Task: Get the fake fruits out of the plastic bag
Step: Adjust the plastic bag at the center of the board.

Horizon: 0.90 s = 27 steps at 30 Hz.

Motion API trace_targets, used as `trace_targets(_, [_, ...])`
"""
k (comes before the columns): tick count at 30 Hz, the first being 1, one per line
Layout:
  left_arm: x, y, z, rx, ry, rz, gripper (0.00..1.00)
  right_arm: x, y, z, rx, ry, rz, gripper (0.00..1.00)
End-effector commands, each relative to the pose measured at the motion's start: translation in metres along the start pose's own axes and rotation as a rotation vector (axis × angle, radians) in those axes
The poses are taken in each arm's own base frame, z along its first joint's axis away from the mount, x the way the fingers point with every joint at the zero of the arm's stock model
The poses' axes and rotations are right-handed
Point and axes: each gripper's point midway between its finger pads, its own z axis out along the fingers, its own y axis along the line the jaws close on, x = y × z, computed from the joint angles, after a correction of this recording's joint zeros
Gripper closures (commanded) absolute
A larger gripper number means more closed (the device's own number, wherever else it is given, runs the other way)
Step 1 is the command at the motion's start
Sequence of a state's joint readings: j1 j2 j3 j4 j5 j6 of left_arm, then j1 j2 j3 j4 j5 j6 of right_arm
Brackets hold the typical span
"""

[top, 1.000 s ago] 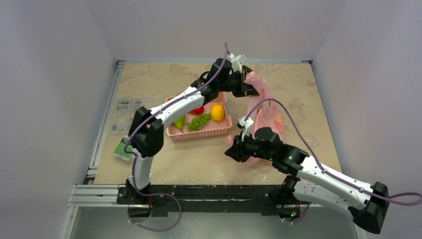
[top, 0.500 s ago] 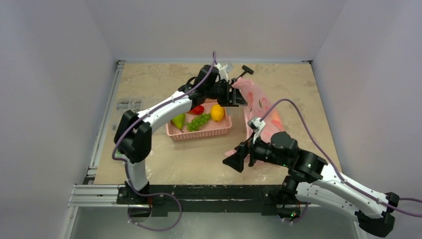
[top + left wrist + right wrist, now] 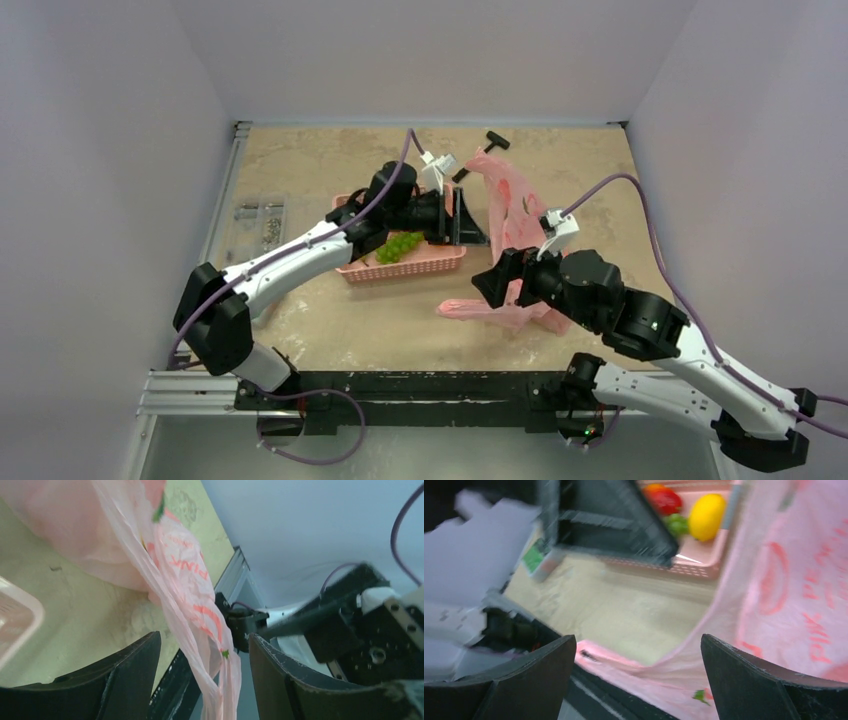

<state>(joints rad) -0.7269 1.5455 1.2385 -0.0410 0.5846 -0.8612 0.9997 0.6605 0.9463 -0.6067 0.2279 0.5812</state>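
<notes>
Top view, left arm: it's drawn back toward frame centre since half a second ago. The left gripper (image 3: 468, 218) now hangs over the right end of the basket (image 3: 400, 270), fingers spread.
Top view, right arm: swung up and to the right. The right gripper (image 3: 490, 287) sits at the bag's lower fold; from here I cannot tell how its fingers stand.
Top view, bag: the bag (image 3: 510, 200) stands taller than before, right of centre, and runs down to a flat tail on the table (image 3: 330, 160).
Top view, in the way: the left gripper covers most of the basket, so only the grapes (image 3: 400, 245) show. The right arm hides the bag's lower right.
Top view, around: a black tool (image 3: 497, 140) lies just above the bag top, and a clear box (image 3: 258, 215) sits at the table's left edge.
Left wrist: fingers wide apart, with red-lettered bag film dangling between them and no pinch visible.
Right wrist: fingers wide apart and the frame blurred. The bag fills the right side, and its film trails across the bottom between the fingers.
Right wrist, fruits: the apple (image 3: 665, 497) and yellow fruit (image 3: 706, 516) lie in the basket at the top, outside the bag. The left gripper's dark body crosses the basket's left part.
</notes>
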Motion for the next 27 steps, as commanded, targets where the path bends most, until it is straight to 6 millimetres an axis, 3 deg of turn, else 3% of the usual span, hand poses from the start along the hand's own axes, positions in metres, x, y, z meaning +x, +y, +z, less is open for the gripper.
trace_targets(1, [0.046,-0.024,-0.008,-0.027,0.052,0.115,0.36,-0.017,-0.060,-0.020,0.372,-0.107,0.163,0.05])
trace_targets(4, [0.072,-0.016,-0.011,-0.093,0.070,0.127,0.40,-0.020,-0.090,-0.030,0.574,-0.131,0.166,0.07])
trace_targets(7, [0.089,-0.011,-0.017,-0.110,0.063,0.112,0.45,-0.019,-0.095,-0.029,0.628,-0.107,0.134,0.14])
trace_targets(11, [0.106,-0.011,-0.023,-0.113,0.072,0.098,0.51,-0.005,-0.099,-0.012,0.649,-0.009,0.077,0.20])
trace_targets(15, [0.122,-0.016,-0.017,-0.064,0.098,0.056,0.60,0.008,-0.118,0.005,0.689,0.085,0.063,0.20])
trace_targets(20, [0.141,-0.015,-0.006,-0.065,0.145,0.045,0.68,0.024,-0.124,0.026,0.699,0.198,0.024,0.38])
trace_targets(23, [0.145,-0.014,-0.004,-0.069,0.149,0.041,0.69,0.029,-0.115,0.037,0.624,0.218,0.017,0.37])
trace_targets(27, [0.148,-0.015,0.000,-0.064,0.155,0.037,0.69,0.034,-0.122,0.040,0.649,0.246,-0.028,0.28])
